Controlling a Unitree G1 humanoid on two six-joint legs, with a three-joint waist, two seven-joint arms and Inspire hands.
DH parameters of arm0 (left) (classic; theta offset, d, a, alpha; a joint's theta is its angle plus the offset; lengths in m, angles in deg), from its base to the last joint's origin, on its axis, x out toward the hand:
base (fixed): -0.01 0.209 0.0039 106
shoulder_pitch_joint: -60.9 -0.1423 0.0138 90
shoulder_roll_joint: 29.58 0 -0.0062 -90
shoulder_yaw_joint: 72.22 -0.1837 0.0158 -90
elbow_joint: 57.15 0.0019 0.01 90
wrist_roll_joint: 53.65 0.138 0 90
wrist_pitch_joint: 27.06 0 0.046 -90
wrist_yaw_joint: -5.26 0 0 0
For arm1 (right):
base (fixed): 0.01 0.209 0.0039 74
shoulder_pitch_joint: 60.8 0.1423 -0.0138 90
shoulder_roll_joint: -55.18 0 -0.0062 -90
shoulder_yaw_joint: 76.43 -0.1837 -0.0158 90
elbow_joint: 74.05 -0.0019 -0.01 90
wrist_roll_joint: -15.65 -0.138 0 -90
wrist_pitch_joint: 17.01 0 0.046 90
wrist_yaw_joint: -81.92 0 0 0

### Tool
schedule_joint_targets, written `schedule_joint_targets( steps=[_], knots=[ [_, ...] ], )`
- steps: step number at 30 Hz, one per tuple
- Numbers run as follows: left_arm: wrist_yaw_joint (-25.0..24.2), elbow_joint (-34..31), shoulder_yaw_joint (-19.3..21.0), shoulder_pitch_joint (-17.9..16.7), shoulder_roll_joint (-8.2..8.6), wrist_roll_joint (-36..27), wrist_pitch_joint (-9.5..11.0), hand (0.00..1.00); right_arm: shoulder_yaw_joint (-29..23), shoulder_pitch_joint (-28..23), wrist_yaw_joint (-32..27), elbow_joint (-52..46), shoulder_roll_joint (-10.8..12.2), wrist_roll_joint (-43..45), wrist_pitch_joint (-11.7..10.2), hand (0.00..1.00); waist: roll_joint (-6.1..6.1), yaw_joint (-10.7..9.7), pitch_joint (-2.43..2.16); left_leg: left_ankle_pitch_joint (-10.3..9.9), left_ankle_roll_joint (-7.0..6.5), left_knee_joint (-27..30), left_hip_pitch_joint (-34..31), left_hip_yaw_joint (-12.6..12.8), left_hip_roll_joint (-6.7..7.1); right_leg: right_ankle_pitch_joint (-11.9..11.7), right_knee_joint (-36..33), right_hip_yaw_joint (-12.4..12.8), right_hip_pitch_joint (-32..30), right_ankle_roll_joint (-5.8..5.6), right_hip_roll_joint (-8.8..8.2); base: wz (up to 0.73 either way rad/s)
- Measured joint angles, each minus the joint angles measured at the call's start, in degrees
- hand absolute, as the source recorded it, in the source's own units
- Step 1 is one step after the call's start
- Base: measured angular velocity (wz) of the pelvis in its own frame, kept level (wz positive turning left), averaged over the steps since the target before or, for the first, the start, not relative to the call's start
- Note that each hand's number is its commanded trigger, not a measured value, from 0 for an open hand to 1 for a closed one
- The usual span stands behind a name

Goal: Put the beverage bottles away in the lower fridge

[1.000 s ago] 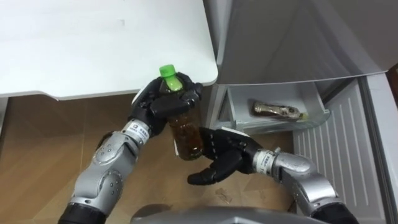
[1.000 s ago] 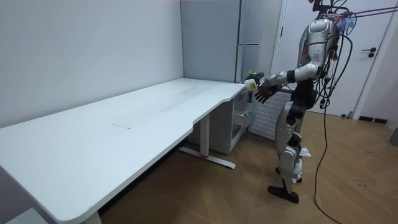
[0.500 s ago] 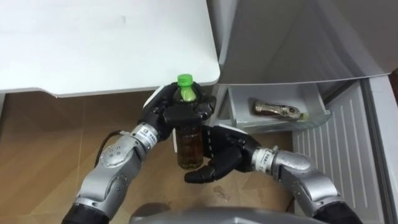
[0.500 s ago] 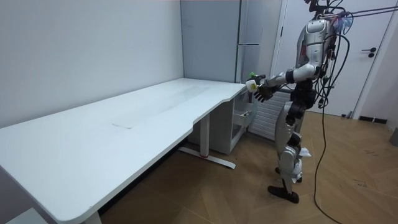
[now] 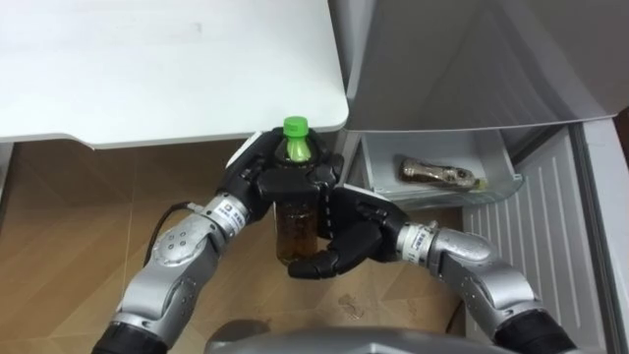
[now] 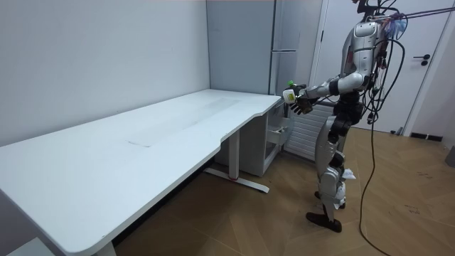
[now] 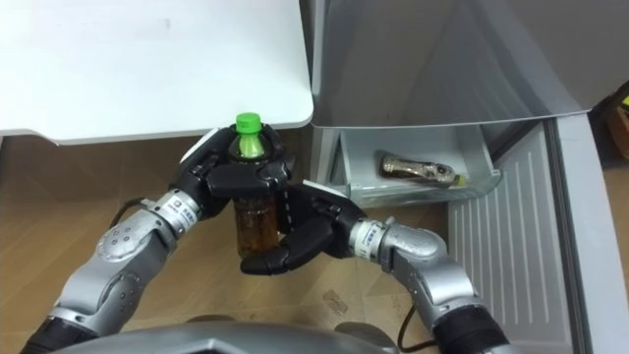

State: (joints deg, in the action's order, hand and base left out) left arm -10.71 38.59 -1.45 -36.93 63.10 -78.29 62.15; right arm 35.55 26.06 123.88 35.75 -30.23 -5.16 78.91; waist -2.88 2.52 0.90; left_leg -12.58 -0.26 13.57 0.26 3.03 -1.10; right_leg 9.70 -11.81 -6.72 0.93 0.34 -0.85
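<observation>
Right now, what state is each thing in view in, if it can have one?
green-capped bottle: upright, cap on, in the left hand.
left hand: shut on its upper part.
right hand: open beside its lower part.
lower fridge door: open.
fridge drawer: holds one bottle.
second bottle: lying on its side in the drawer.

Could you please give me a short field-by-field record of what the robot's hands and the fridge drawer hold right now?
Held item: clear plastic bottle of brown drink with a green cap, upright
Left hand: fingers curled round the bottle's upper part
Right hand: open beside its lower part
Drawer: open pale fridge drawer, a second brown bottle lying inside
Nearby: corner of white table
</observation>
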Motion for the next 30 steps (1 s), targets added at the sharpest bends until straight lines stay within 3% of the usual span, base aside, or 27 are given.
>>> schedule_joint_targets(
  steps=[1, 2, 11, 15, 24, 25, 26, 27, 28, 30],
  knots=[
    [0.0, 0.0, -0.1, 0.0, -0.11, 0.2, 0.0, 1.00, 0.1, -0.1, -0.1, 0.0, 0.0, 0.0, 0.0, 0.71, -0.01, 0.0, -0.01, 0.0, 0.00, 0.0, -0.1, 0.0, 0.01, 0.0, 0.0, -0.1, 0.0, 0.00, -0.02, 0.00],
    [-0.1, 0.0, -0.2, 0.0, -0.35, 0.6, 0.0, 1.00, 0.5, -0.1, -0.5, 0.0, 0.0, 0.0, 0.0, 1.00, 0.00, -0.2, -0.01, 0.0, 0.00, 0.0, 0.0, 0.0, 0.01, 0.0, 0.0, -0.1, -0.1, 0.00, -0.02, 0.00],
    [-0.3, 0.0, -2.5, 0.1, -0.49, -0.4, 1.4, 1.00, 1.7, -0.1, -6.1, 0.0, -0.2, -1.9, 0.0, 1.00, 0.69, -0.5, 0.09, 0.0, -0.01, -0.2, 0.3, 0.0, 0.04, 0.0, 0.0, -0.3, 0.2, -0.01, -0.04, 0.00],
    [-0.5, 0.1, -3.8, 0.1, -0.43, -1.3, 1.4, 1.00, 2.6, -0.1, -6.8, 0.0, -0.7, -1.9, -0.1, 1.00, 1.22, -0.6, 0.08, 0.0, 0.00, -0.3, 0.3, 0.0, 0.00, 0.0, -0.2, -0.3, 0.1, 0.00, 0.01, 0.00],
    [-0.7, 0.1, -4.6, 0.3, -0.06, -2.9, 1.7, 1.00, 2.7, -0.1, -7.3, -0.1, -0.7, -2.4, -0.2, 1.00, 1.22, -0.5, 0.05, 0.0, 0.00, -0.1, 0.3, 0.0, 0.01, 0.0, -0.8, -0.3, -0.1, -0.01, -0.04, 0.00],
    [-0.7, 0.1, -4.6, 0.3, -0.02, -2.9, 1.7, 0.71, 2.7, -0.1, -7.3, 0.0, -0.7, -2.5, -0.2, 1.00, 1.22, -0.5, 0.05, 0.0, 0.00, 0.0, 0.3, 0.0, 0.01, 0.0, -0.8, -0.3, -0.1, -0.01, -0.05, 0.00],
    [-0.8, 0.1, -4.6, 0.3, 0.09, -2.9, 1.7, 0.57, 2.8, -0.1, -7.3, 0.0, -0.8, -2.9, -0.2, 1.00, 1.21, -0.5, 0.06, 0.0, 0.00, 0.0, 0.3, 0.0, 0.01, 0.0, -0.9, -0.3, -0.2, -0.01, -0.06, 0.00],
    [-0.9, 0.1, -4.6, 0.3, 0.29, -2.9, 1.8, 0.10, 2.9, -0.1, -7.3, 0.0, -1.0, -3.4, -0.2, 1.00, 1.20, -0.5, 0.06, 0.0, 0.00, 0.0, 0.3, 0.0, 0.01, 0.0, -0.9, -0.3, -0.2, -0.01, -0.07, 0.00],
    [-0.9, 0.1, -4.6, 0.3, 0.35, -2.9, 1.9, 0.00, 2.9, -0.1, -7.3, 0.0, -1.0, -3.6, -0.2, 1.00, 1.19, -0.5, 0.05, 0.0, 0.00, 0.0, 0.3, 0.0, 0.01, 0.0, -1.0, -0.3, -0.2, -0.01, -0.08, 0.00],
    [-0.9, 0.1, -4.8, 0.4, 0.39, -2.9, 2.2, 0.00, 3.0, -0.1, -7.4, 0.0, -1.1, -4.2, -0.2, 1.00, 1.19, -0.5, 0.05, 0.0, 0.00, 0.1, 0.2, 0.0, 0.00, 0.0, -0.9, -0.5, -0.3, -0.01, -0.11, 0.00]
  ],
)
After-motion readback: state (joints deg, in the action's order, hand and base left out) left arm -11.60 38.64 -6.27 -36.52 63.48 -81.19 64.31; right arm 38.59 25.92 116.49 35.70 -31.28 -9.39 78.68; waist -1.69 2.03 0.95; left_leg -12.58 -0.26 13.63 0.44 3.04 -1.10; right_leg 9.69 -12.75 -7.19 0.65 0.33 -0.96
